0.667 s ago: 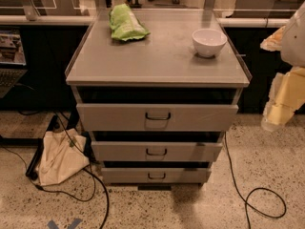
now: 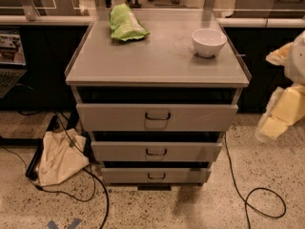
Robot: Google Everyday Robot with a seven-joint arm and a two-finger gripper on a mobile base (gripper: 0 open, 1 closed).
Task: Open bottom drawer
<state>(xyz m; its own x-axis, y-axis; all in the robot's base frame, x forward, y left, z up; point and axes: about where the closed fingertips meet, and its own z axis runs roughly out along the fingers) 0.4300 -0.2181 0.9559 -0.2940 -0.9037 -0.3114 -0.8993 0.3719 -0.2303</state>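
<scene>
**Bottom drawer (image 2: 126, 176) low, claw (image 2: 279, 118) far right**

We see the drawer lowest of three under the table (image 2: 157, 61), its front facing us. Our claw, seemingly the blurred cream shape at the right edge, hangs well apart; it is wide open.

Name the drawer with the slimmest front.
The bottom drawer, lowest of three; the two above have taller fronts. The gripper hangs at the picture's right edge, clear of it.

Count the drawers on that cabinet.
3, stacked: top drawer, middle drawer, bottom drawer. None appear hidden. Gripper hangs at the right edge, apart from the cabinet.
</scene>
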